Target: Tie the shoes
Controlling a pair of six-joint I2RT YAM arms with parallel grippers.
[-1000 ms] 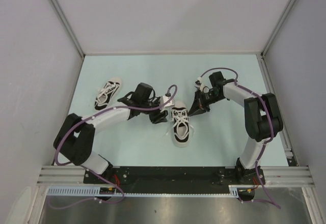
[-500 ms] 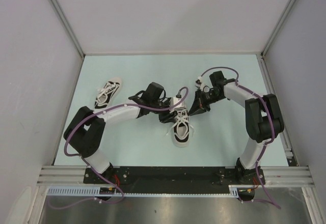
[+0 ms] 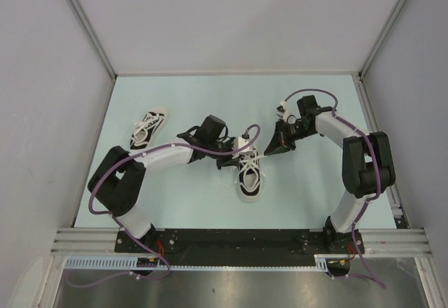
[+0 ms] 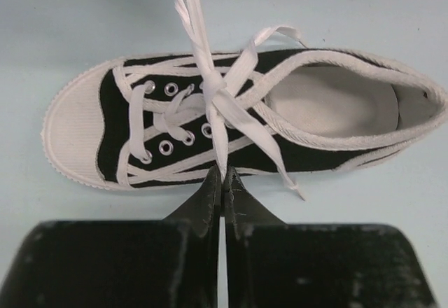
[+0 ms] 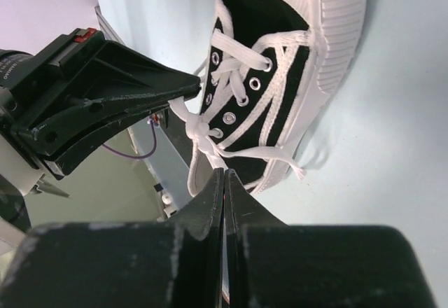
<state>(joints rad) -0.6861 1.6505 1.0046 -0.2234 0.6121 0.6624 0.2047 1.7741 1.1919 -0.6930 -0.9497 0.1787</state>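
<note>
Either side of the centre sneaker [image 3: 249, 178], long axis near-far, left pincer [image 4: 222, 182] & right pincer [image 5: 224, 178] each clench one lace [image 4: 220, 147], crossed over it.

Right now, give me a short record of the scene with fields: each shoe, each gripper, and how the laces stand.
middle shoe: upright on its sole, toe toward the far edge
other shoe: far left on the table, clear of both grippers
left gripper: shut on one lace strand beside the middle shoe
right gripper: shut on the opposite strand, which runs taut away from the shoe
knot: strands cross over the eyelets, no finished bow
</note>
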